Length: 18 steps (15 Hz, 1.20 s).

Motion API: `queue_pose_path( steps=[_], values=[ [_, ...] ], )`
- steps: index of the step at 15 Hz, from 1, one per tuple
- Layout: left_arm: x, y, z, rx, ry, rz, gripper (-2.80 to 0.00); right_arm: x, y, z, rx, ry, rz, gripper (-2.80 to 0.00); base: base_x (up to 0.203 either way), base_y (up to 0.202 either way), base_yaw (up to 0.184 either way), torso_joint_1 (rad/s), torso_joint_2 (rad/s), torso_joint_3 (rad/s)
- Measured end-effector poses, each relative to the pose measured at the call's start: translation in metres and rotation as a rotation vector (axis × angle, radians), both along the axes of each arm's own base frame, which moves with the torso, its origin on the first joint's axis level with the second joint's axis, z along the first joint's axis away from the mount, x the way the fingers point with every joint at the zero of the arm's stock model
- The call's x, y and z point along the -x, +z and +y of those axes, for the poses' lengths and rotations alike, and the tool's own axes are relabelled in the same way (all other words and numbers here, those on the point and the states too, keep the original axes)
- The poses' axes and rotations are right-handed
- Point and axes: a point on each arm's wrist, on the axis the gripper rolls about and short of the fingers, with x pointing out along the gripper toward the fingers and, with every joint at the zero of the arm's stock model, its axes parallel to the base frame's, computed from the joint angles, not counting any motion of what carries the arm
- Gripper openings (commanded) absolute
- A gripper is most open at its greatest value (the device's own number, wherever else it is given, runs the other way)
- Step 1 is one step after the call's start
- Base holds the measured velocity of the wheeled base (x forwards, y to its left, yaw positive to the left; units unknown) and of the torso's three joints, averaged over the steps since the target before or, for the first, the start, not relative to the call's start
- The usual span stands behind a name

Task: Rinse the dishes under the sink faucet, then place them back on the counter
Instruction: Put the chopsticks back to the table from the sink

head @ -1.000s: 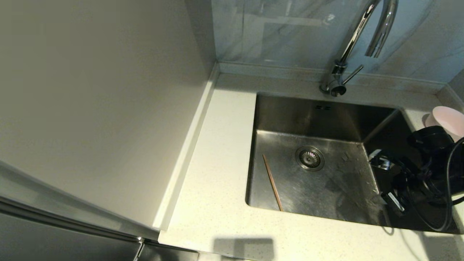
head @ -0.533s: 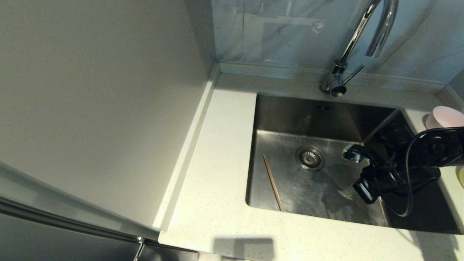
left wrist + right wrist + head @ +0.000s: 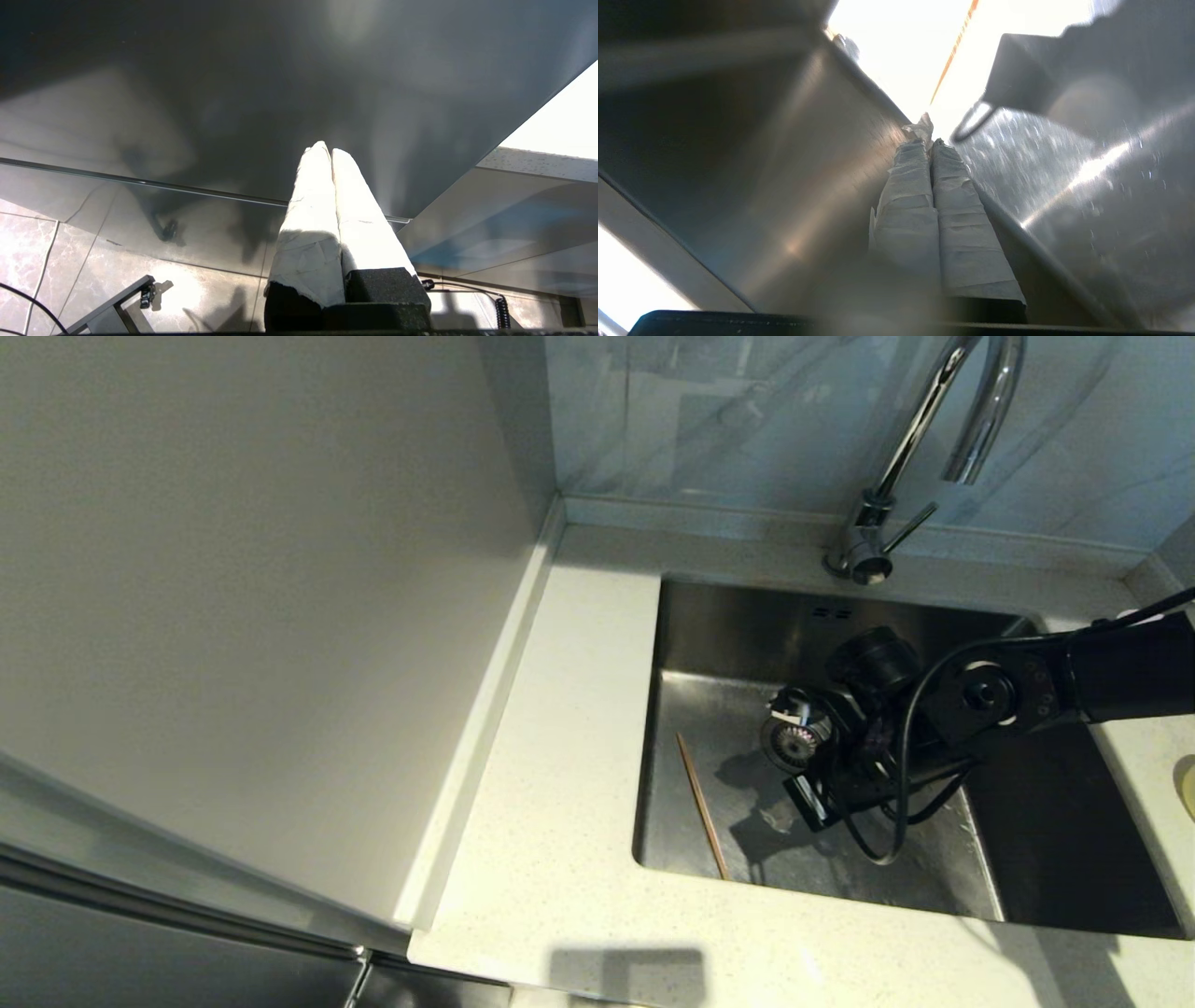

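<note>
A thin brown chopstick [image 3: 702, 803] lies on the floor of the sink [image 3: 747, 625], left of the round drain strainer [image 3: 798, 747]. My right gripper [image 3: 792, 717] reaches in from the right and hangs low over the drain, shut and empty. In the right wrist view its taped fingers [image 3: 924, 196] point along the basin toward the chopstick [image 3: 955, 51] farther ahead. A sliver of the yellow-green bowl [image 3: 1186, 789] shows at the right edge; my arm hides the pink bowl. The chrome faucet [image 3: 934, 439] stands behind the sink. My left gripper [image 3: 329, 151] is shut and parked left of the counter.
The speckled counter [image 3: 560, 756] runs along the left and front of the sink. A plain grey-white side panel [image 3: 233, 616] rises on the left. The faucet's lever [image 3: 910, 527] sticks out to the right at its base. A dark cabinet panel [image 3: 280, 70] faces my left gripper.
My right arm has swung left across the sink, from its right side to over the drain, and now covers the pink bowl. The chopstick has not moved.
</note>
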Motion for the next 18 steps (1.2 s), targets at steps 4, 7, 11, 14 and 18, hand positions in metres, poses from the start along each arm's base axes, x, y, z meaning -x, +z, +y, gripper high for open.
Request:
queue_pose_path(
  steps=[4, 7, 11, 14, 18],
  values=[
    [0.000, 0.000, 0.000, 0.000, 0.000, 0.000, -2.80, -0.015, 0.005, 0.020, -0.014, 0.004, -0.051, 0.00, 0.000, 0.000, 0.000, 0.000, 0.00, 0.000],
    [0.000, 0.000, 0.000, 0.000, 0.000, 0.000, -2.80, -0.036, 0.001, 0.029, -0.036, -0.043, -0.128, 0.00, 0.000, 0.000, 0.000, 0.000, 0.00, 0.000],
    [0.000, 0.000, 0.000, 0.000, 0.000, 0.000, -2.80, -0.046, -0.014, 0.033, -0.016, -0.096, -0.123, 0.00, 0.000, 0.000, 0.000, 0.000, 0.00, 0.000],
    [0.000, 0.000, 0.000, 0.000, 0.000, 0.000, -2.80, -0.052, -0.017, 0.035, -0.001, -0.131, -0.193, 0.00, 0.000, 0.000, 0.000, 0.000, 0.00, 0.000],
    [0.000, 0.000, 0.000, 0.000, 0.000, 0.000, -2.80, -0.056, -0.025, 0.041, -0.045, -0.135, -0.309, 0.00, 0.000, 0.000, 0.000, 0.000, 0.00, 0.000]
  ],
)
